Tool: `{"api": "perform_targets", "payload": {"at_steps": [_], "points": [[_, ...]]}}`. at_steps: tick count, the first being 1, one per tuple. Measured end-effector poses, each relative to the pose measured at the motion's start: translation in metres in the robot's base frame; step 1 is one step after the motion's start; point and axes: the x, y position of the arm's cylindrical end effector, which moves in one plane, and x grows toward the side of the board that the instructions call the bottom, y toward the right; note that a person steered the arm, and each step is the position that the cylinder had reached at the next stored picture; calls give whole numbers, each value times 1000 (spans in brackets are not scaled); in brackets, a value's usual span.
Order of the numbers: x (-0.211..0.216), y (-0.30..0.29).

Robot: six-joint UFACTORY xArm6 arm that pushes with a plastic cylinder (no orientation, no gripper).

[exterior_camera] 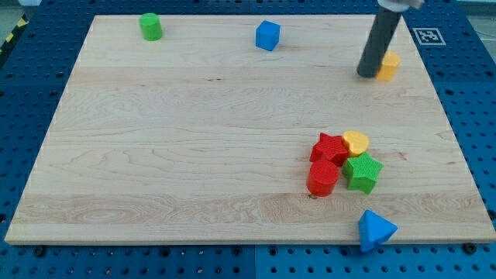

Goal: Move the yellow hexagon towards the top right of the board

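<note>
My tip beside the yellow hexagon at the board's top right.

The wooden board filled most of the view, lying on a blue pegboard table. The dark rod came down from the view's top; it carried no fingers, and my tip rested just left of the yellow hexagon, touching or nearly so. Lower right, a red star, yellow heart, green star and red cylinder clustered together. A blue triangle overhung the bottom edge. A blue cube and green cylinder sat apart along the top.
</note>
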Motion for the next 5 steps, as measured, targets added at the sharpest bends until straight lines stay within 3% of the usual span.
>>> {"api": "perform_targets", "payload": {"at_steps": [1,3,5], "points": [[-4,2],[55,32],[1,40]]}}
